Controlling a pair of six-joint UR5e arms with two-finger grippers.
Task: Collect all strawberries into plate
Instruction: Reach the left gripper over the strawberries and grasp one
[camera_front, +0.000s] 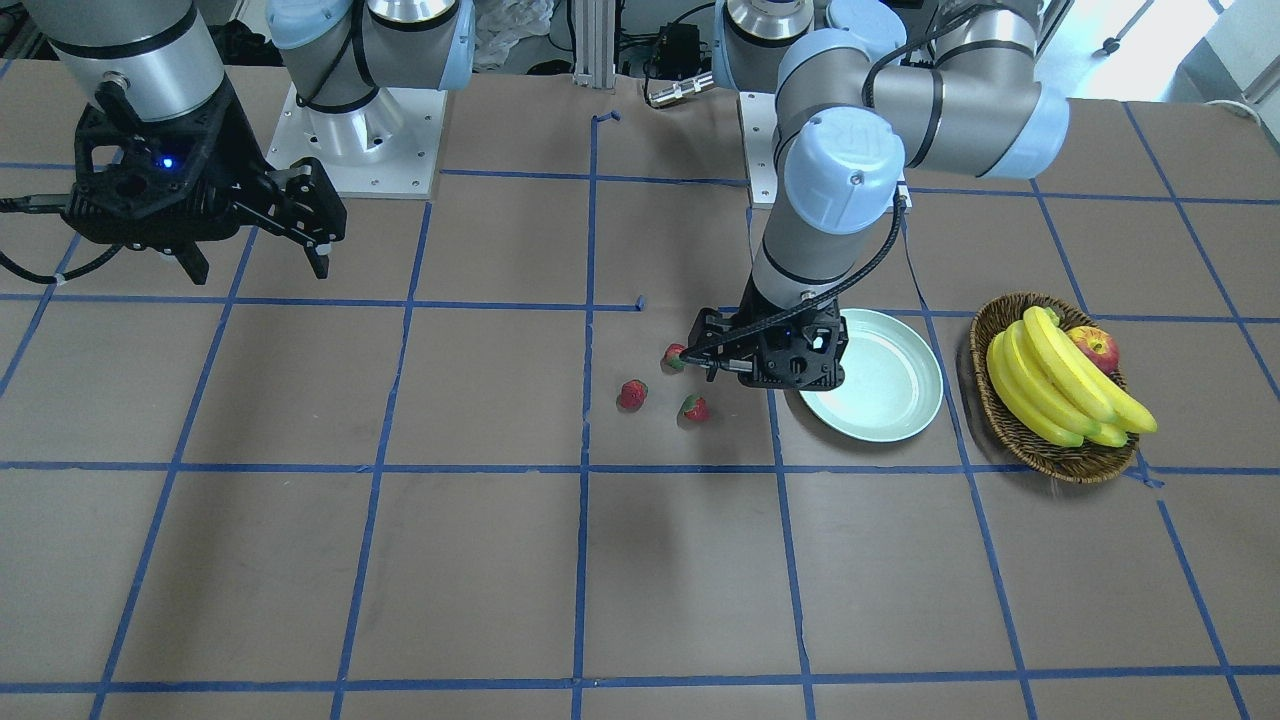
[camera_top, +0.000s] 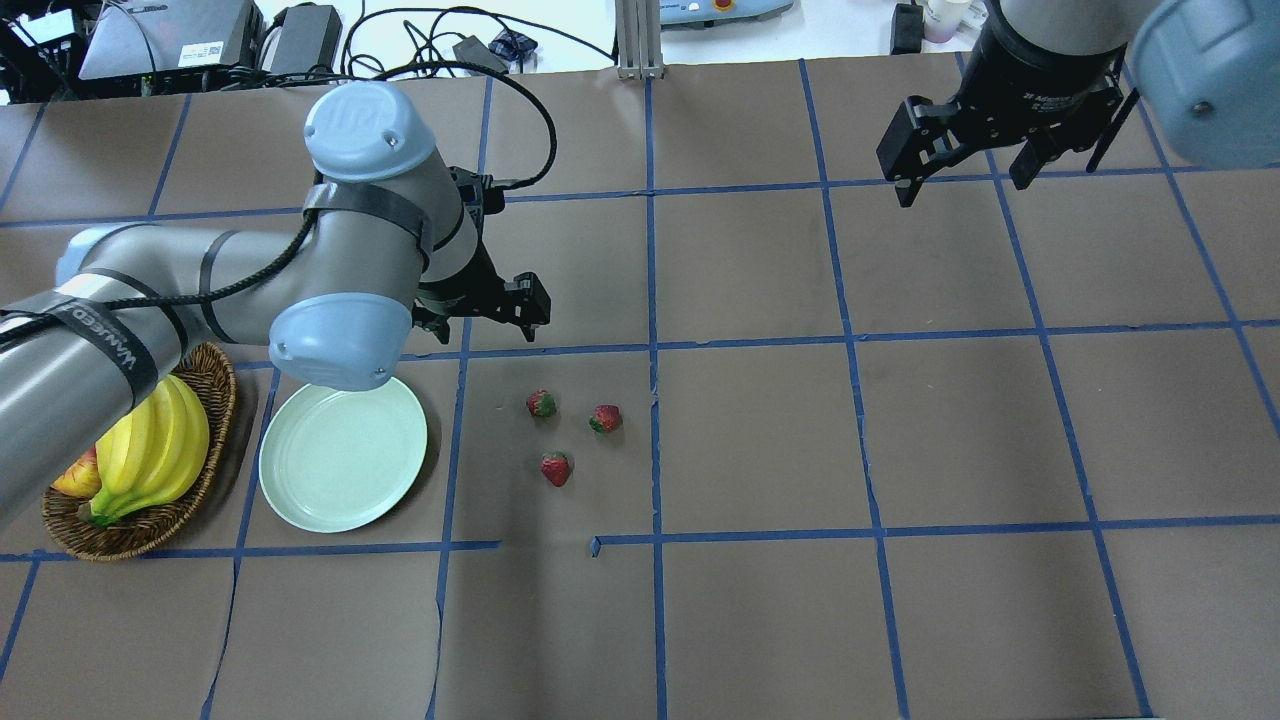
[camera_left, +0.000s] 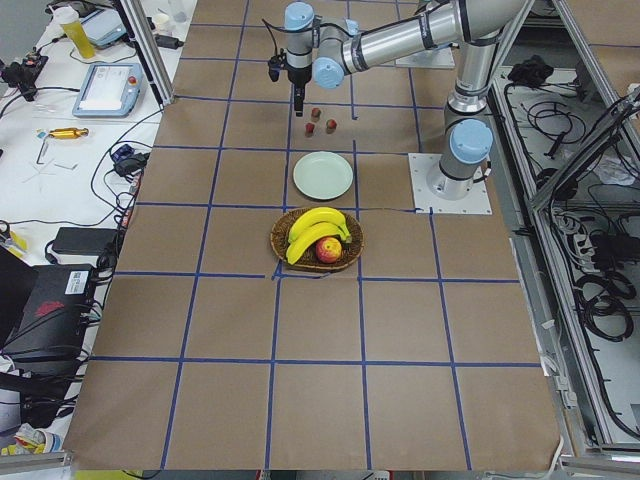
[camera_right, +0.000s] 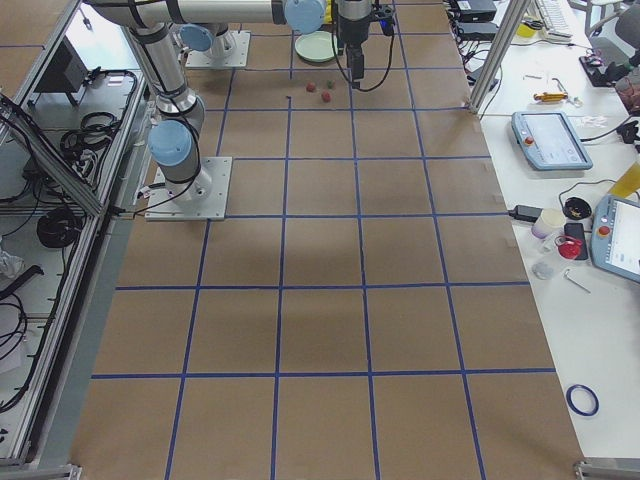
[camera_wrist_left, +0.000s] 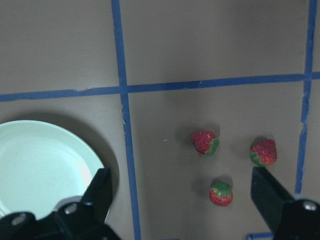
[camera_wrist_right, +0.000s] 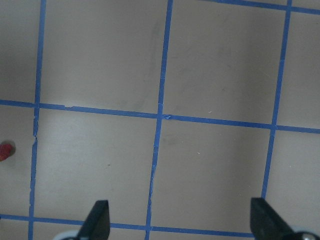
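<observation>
Strawberries, three in all, lie on the brown-papered worktop about midway between its two ends. They form a small triangle and do not touch one another. The pale green plate sits just beside them toward the worktop's left end, and all three berries are off it. Past the plate toward that end stands a wicker basket with bananas and an apple. The left arm reaches over the plate. The left jaws hang above the worktop close to the plate and the berries, spread wide and gripping nothing. The right jaws are raised well apart from the fruit, toward the worktop's right end, likewise spread and bare.
</observation>
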